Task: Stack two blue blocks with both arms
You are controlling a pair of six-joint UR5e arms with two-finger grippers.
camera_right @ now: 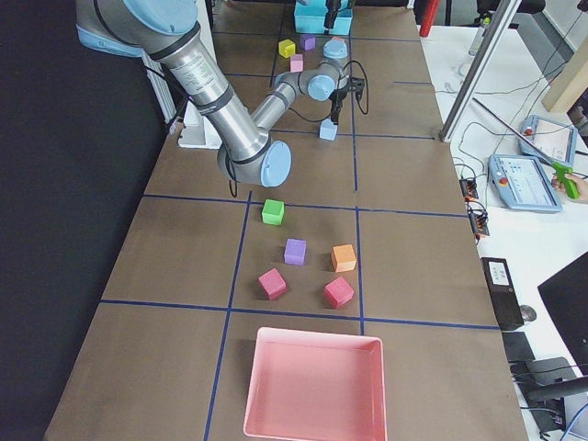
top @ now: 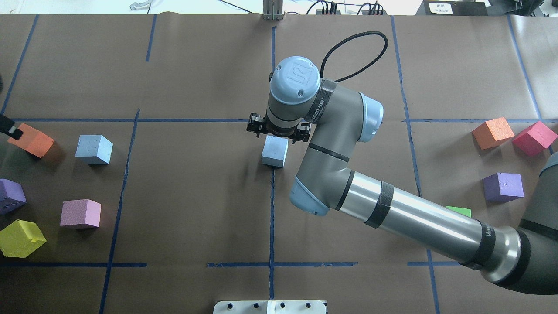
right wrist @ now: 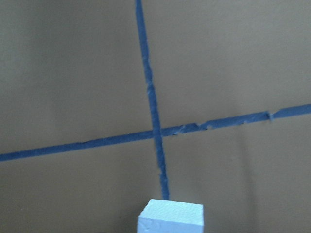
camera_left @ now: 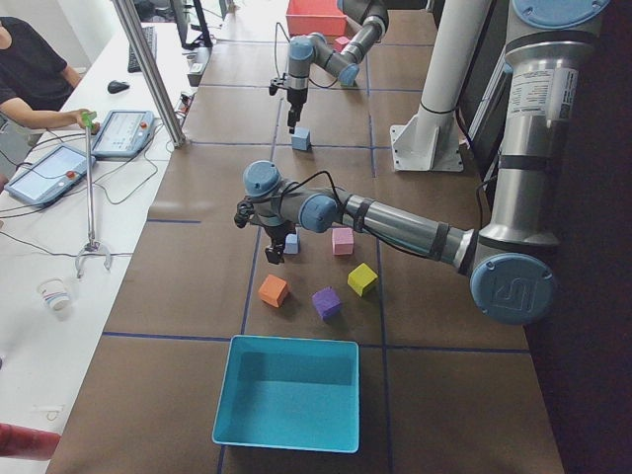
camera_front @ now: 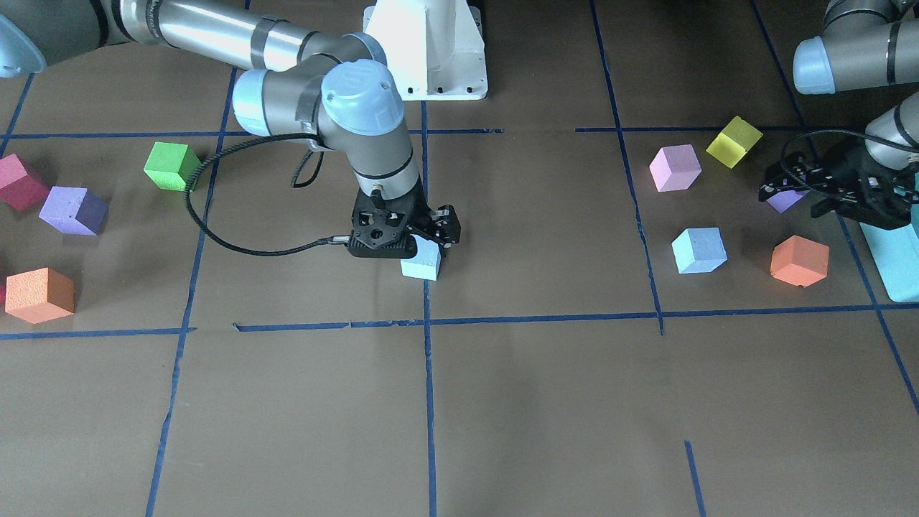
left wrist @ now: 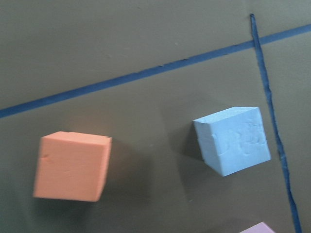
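One pale blue block (camera_front: 421,262) sits on the table's centre line; it also shows in the overhead view (top: 275,151) and at the bottom of the right wrist view (right wrist: 170,217). My right gripper (camera_front: 413,240) hangs just over its far side, jaws spread, holding nothing. The other blue block (camera_front: 698,250) lies on my left side of the table (top: 93,149) and shows beside an orange cube (left wrist: 73,166) in the left wrist view (left wrist: 233,140). My left gripper (camera_front: 790,197) hovers above that group, seemingly open and empty, apart from the block.
Pink (camera_front: 675,167), yellow (camera_front: 734,141), purple (camera_front: 786,201) and orange (camera_front: 799,260) cubes surround the left block. A teal tray (camera_front: 894,258) lies at that table end. Green (camera_front: 171,166), purple (camera_front: 72,210), orange (camera_front: 39,294) and red (camera_front: 18,181) cubes lie on the right side. A pink tray (camera_right: 312,386) lies beyond.
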